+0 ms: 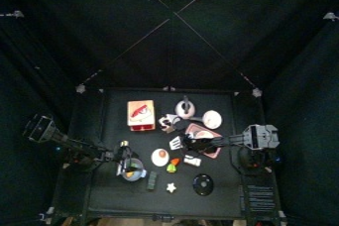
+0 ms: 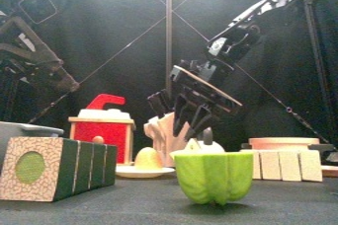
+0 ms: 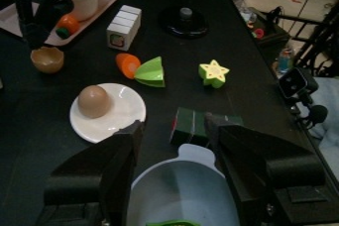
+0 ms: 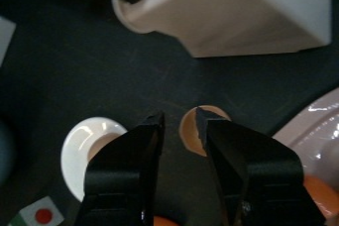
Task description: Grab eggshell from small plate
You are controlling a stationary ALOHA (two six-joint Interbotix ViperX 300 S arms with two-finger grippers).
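Eggshell point(image 3: 91, 100) sits on the plate point(image 3: 122, 121), just beside and below the right claw point(image 4: 180, 136), whose jaws stand partly open and empty; light and brittle, it likely wants a gentle pinch across its rounded sides.

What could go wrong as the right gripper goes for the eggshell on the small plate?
1. In the right wrist view, the open jaws of the right gripper frame a brown rounded thing on the table, while the small plate sits to one side; it may grab the wrong thing.
2. The eggshell is rounded, so a closing jaw could roll it off the plate.
3. The pinkish plate lies close and could be bumped.
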